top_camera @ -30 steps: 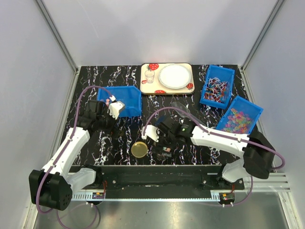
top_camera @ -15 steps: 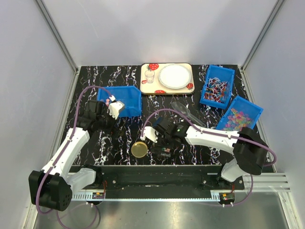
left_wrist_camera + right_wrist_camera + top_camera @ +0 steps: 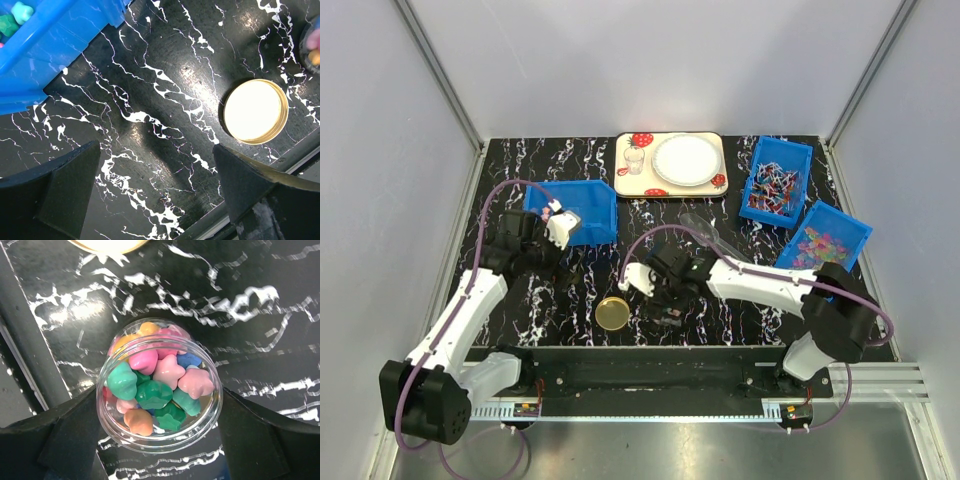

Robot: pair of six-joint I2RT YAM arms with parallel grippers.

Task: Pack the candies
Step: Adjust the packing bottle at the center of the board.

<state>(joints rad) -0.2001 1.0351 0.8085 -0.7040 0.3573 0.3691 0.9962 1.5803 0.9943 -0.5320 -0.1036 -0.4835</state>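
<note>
Two hands, and only the right hand [image 3: 160, 410] has shifted since a second ago. It's come down a bit, clamped on the clear jar [image 3: 160, 445] stuffed with candies [image 3: 152, 390], by the counter's [image 3: 260, 315] front edge. Left hand [image 3: 157, 192] hangs wide open, same spot. Its wrist view catches more candies in the blue bin [image 3: 45, 50], hidden from the top view.

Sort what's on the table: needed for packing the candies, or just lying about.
Job: candies, jar, gold lid, left blue bin.
Lying about: strawberry tray, white plate, stick-sweet bin, pastel-sweet bin.
</note>
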